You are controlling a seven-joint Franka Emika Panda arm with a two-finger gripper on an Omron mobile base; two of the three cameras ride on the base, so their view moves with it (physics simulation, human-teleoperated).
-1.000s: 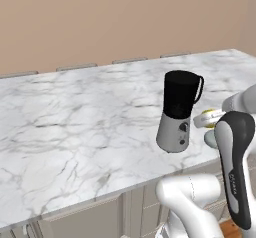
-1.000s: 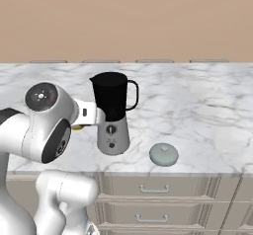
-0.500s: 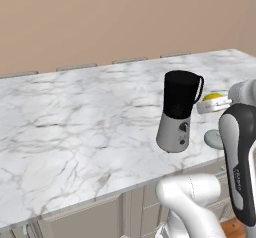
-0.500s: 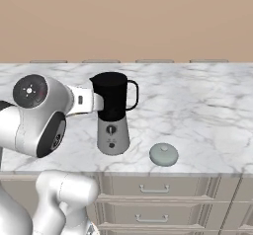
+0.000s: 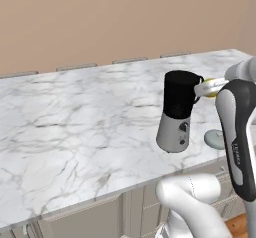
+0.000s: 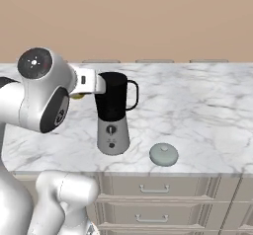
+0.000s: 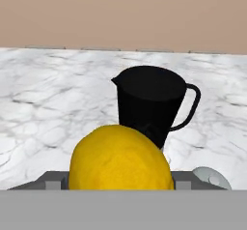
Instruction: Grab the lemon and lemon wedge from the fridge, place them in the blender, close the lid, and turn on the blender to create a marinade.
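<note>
Yellow round lemon (image 7: 120,159) sits clamped in your gripper (image 7: 120,183), jaws wide around it; release short of the black blender jug's (image 7: 150,103) mouth and it rolls off the marble.

The pincer (image 5: 212,88) has risen, carrying the lemon (image 7: 120,159) up beside the blender (image 5: 176,110) jug's rim.

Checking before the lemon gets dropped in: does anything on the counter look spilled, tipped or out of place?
Nothing stands out. The blender stands upright on the marble counter, its lid lies off beside it, and the gripper holds the lemon near the jug.
</note>
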